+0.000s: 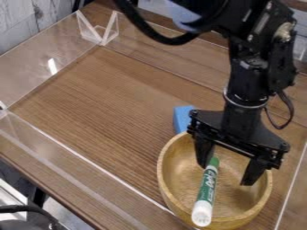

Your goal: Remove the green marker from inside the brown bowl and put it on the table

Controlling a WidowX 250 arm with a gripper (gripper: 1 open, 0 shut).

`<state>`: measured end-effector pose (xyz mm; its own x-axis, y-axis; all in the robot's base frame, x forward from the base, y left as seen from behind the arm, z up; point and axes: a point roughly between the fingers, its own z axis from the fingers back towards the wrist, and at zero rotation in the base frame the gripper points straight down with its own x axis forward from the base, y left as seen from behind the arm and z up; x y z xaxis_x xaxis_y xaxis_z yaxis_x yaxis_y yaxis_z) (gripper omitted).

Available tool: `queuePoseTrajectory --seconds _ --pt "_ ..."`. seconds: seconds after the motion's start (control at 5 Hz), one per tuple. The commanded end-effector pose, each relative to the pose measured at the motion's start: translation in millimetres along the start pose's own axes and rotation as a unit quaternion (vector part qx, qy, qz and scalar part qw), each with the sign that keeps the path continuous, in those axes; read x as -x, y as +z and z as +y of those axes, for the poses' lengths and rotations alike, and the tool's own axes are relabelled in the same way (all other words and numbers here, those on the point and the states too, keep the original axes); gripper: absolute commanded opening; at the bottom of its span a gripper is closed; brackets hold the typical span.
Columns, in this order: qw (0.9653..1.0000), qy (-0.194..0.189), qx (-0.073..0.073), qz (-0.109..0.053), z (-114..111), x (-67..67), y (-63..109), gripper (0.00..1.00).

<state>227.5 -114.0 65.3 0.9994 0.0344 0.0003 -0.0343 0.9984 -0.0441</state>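
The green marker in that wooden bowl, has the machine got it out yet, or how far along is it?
Not yet. The green marker lies inside the brown bowl, its white end resting on the near rim. Done so far: the claw is lined up over the marker's upper end. In hand: its fingers are spread open on either side, nothing gripped. Left: closing on the marker, lifting it and laying it on the table.
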Motion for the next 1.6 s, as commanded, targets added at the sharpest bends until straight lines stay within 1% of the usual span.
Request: queuePoseTrajectory --seconds 0.0,0.6,1.0,1.4 --pt "0.9998 -0.008 0.006 -0.02 -4.7 -3.6 4.5 1.0" --pt "0.9993 -0.009 0.004 -0.036 -5.3 -5.4 3.4 1.0" --pt "0.9989 -0.009 0.005 -0.046 -5.5 -6.7 5.7 1.0" --pt "0.9988 -0.016 0.008 -0.045 -7.3 -0.4 -8.0 1.0"
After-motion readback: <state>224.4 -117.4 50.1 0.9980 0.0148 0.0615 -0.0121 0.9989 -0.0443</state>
